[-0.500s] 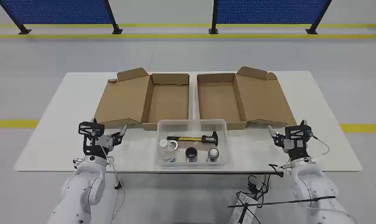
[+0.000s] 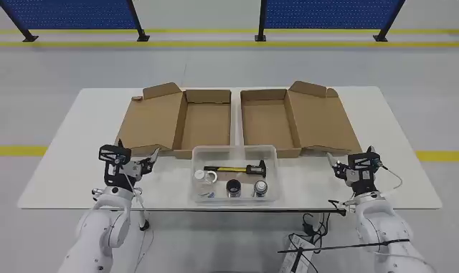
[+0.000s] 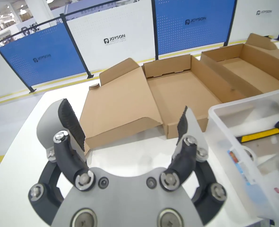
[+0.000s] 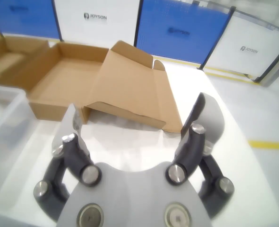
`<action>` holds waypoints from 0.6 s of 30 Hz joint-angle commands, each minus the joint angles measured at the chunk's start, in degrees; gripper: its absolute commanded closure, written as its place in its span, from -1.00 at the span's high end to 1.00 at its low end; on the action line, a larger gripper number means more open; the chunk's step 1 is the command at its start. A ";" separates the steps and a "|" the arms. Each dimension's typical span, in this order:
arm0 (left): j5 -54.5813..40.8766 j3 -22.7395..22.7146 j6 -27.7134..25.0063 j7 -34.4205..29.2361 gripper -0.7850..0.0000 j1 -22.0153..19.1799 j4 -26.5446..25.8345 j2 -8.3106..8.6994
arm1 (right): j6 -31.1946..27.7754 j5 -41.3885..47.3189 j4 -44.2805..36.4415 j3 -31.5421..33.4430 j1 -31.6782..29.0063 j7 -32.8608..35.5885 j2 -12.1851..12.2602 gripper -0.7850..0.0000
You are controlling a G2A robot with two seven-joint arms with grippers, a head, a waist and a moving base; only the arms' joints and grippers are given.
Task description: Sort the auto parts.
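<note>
Left jaws and right jaws both open, empty, over the worktop's near edge; parts bin sits between them, caliper lying crosswise, left jaws judged slightly nearer.

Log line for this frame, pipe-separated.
left gripper open, empty | right gripper open, empty | caliper and round parts in clear bin | left cardboard box empty | right cardboard box empty

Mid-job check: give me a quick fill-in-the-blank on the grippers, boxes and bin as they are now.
The left gripper and right gripper both have their jaws ___.
The yellow-and-black ___ lies in the clear bin.
The open cardboard box nearer the left gripper is ___.
Missing: open; caliper; empty.
</note>
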 commanded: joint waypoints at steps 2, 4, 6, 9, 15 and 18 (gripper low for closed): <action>-0.38 0.94 -1.95 -0.04 1.00 -1.54 -0.61 -0.08 | 0.00 0.00 0.00 0.00 0.00 0.00 0.00 1.00; -0.73 1.57 -3.45 -0.27 1.00 -2.48 -1.17 -0.11 | 0.00 0.00 0.00 0.00 0.00 0.00 0.00 1.00; -1.92 2.24 -5.64 -0.99 1.00 -2.98 -2.11 -0.14 | 0.00 0.00 0.00 0.00 0.00 0.00 0.00 1.00; -3.36 2.69 -9.96 -2.51 1.00 -2.84 -4.32 -0.02 | 0.00 0.00 0.00 0.00 0.00 0.00 0.00 1.00; -2.59 1.80 -17.98 -4.28 1.00 -0.05 -9.41 0.55 | 0.00 0.00 0.00 0.00 0.00 0.00 0.00 1.00; -2.00 0.99 -22.17 -5.28 1.00 1.86 -11.70 0.91 | 0.00 0.00 0.00 0.00 0.00 0.00 0.00 1.00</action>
